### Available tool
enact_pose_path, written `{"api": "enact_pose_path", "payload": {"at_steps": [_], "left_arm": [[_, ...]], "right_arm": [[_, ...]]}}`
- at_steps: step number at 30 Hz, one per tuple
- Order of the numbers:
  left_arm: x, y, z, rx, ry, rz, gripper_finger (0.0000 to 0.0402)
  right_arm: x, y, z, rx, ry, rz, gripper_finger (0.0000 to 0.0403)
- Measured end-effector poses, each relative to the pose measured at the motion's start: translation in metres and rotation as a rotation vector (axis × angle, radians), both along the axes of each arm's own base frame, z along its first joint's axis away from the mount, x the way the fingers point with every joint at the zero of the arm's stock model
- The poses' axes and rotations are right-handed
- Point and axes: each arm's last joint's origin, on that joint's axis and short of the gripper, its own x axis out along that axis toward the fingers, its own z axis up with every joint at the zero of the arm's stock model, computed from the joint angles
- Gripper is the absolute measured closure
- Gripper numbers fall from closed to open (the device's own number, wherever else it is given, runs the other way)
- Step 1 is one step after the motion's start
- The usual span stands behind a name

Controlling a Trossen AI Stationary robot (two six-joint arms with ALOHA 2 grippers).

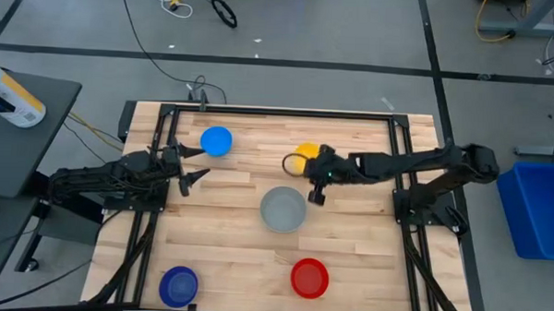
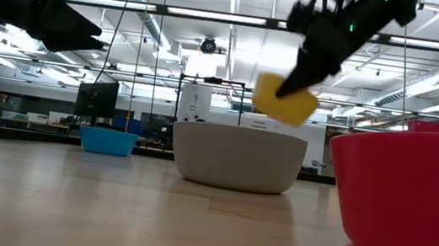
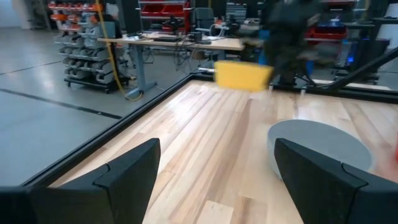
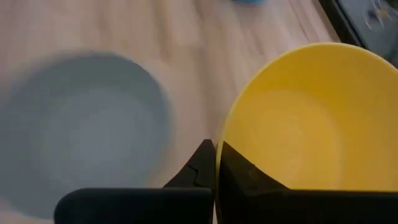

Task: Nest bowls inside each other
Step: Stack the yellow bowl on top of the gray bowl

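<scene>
- Between the two fingers of the right gripper (image 4: 214, 155), the rim of the yellow bowl (image 4: 305, 118) is pinched; the fingers are closed together on that thin wall, one inside and one outside.
- Seen from table height, this bowl hangs tilted in the air under the right gripper (image 2: 288, 85), clear of the wood.
- Just below and beside the held bowl sits the grey bowl (image 1: 282, 209), upright on the table (image 1: 236, 256), not touching it.
- Farther out past the grey bowl lies the red bowl (image 1: 310, 278); the dark blue bowl (image 1: 178, 286) rests well apart from it.
- Off to the far side waits the left gripper (image 1: 195, 164), fingers spread apart and holding nothing, with the light blue bowl (image 1: 216, 140) near its tips.
</scene>
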Motion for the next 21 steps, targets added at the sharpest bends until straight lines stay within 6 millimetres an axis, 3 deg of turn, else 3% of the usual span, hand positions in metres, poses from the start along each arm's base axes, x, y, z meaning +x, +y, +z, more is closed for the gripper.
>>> {"api": "enact_pose_path", "payload": {"at_steps": [6, 12, 21], "left_arm": [[0.0, 0.001, -0.001, -0.001, 0.008, 0.026, 0.0079], [0.0, 0.001, -0.001, -0.004, 0.007, 0.026, 0.0079], [0.0, 0.001, -0.001, -0.017, 0.001, 0.027, 0.0079]], "right_arm": [[0.01, 0.039, 0.014, 0.134, -0.102, 0.085, 0.0402], [0.029, 0.063, -0.014, 0.24, -0.086, 0.141, 0.0402], [0.052, 0.075, -0.055, 0.336, 0.036, 0.191, 0.0402]]}}
